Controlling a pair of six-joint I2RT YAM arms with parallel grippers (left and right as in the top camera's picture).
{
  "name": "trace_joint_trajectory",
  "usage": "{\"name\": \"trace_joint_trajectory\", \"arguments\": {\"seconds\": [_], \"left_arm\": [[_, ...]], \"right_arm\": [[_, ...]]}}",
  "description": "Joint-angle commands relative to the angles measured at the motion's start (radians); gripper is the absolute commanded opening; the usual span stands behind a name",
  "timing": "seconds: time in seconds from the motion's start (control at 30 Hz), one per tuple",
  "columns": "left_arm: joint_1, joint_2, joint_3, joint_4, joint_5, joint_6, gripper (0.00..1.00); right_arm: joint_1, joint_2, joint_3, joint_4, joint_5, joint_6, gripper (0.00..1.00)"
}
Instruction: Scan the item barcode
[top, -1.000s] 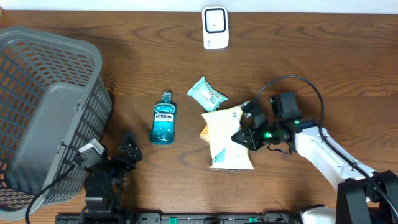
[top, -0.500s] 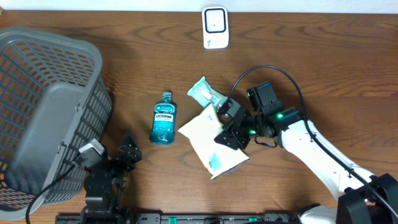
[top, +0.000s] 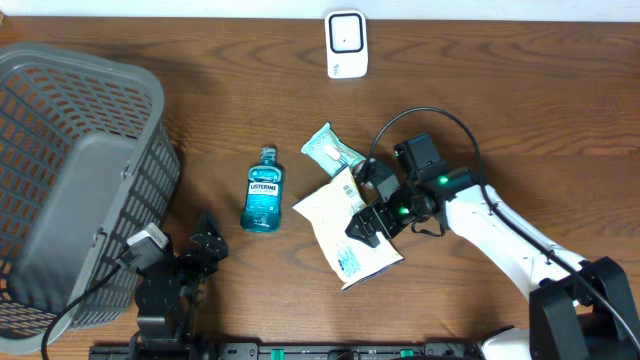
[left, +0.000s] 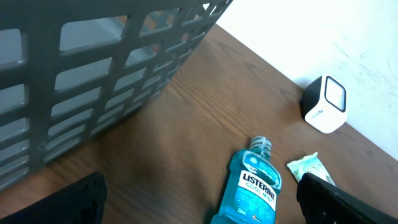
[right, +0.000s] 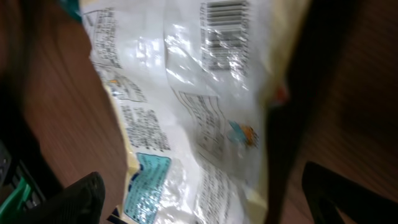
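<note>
The item is a snack bag (top: 338, 228) (right: 199, 124) lying flat on the table with its white back up. Its barcode (top: 347, 192) (right: 224, 25) faces up at the far end. My right gripper (top: 368, 205) (right: 205, 199) hovers over the bag's right half, open, with the jaws spread wide on either side of it and gripping nothing. The white scanner (top: 346, 44) (left: 324, 104) stands at the table's far edge. At the near left my left gripper (top: 195, 255) (left: 199, 199) rests open and empty.
A blue Listerine bottle (top: 263, 190) (left: 252, 190) lies left of the bag. A green wipes packet (top: 330, 150) (left: 308, 168) lies just behind it. A grey basket (top: 70, 180) (left: 93, 74) fills the left side.
The right gripper has laid the bag down with its white back up, shifted it left, then opened and let it go. The left arm stayed still.
</note>
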Motion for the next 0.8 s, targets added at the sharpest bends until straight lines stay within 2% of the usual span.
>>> {"name": "trace_joint_trajectory", "arguments": {"seconds": [0.0, 0.13, 0.23, 0.43, 0.77], "left_arm": [[0.003, -0.007, -0.008, -0.023, -0.012, -0.002, 0.98], [0.003, -0.007, -0.008, -0.023, -0.013, -0.002, 0.98], [0.003, -0.007, -0.008, -0.023, -0.012, -0.002, 0.98], [0.003, -0.007, -0.008, -0.023, -0.012, -0.002, 0.98], [0.003, -0.007, -0.008, -0.023, -0.012, -0.002, 0.98]], "right_arm": [[-0.023, -0.079, 0.014, -0.019, 0.029, 0.047, 0.98], [-0.026, -0.137, 0.008, -0.055, 0.067, 0.018, 0.99], [-0.026, -0.127, -0.044, -0.008, 0.060, 0.009, 0.99], [-0.050, -0.064, -0.184, 0.183, -0.016, 0.066, 0.99], [-0.053, 0.093, -0.191, 0.262, -0.142, 0.065, 0.99]]}}
